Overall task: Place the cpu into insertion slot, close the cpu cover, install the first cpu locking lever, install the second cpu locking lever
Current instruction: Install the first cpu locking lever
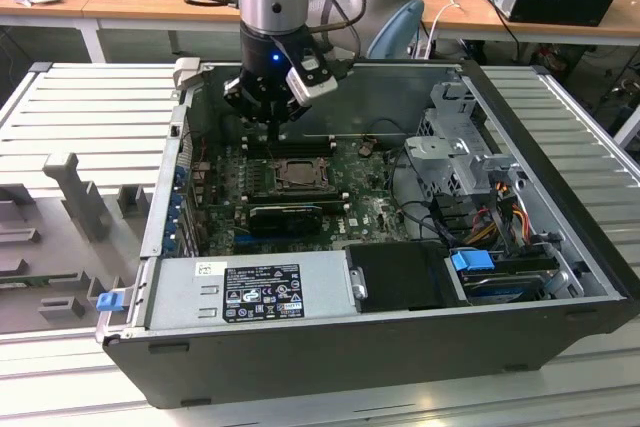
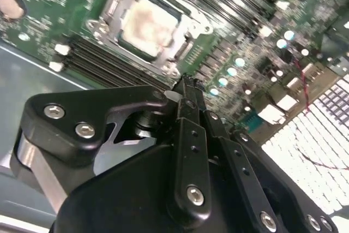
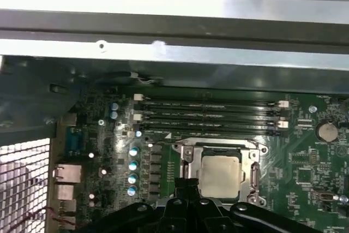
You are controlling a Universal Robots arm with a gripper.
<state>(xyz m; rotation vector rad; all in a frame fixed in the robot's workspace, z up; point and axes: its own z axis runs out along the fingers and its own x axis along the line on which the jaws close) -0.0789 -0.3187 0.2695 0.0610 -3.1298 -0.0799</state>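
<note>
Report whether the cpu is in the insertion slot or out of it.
In. In the first wrist view the cpu lies flat inside the insertion slot, its pale face level within the slot's metal rim.

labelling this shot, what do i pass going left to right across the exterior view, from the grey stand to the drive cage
grey stand → blue latch tab → cpu → metal drive cage
</note>
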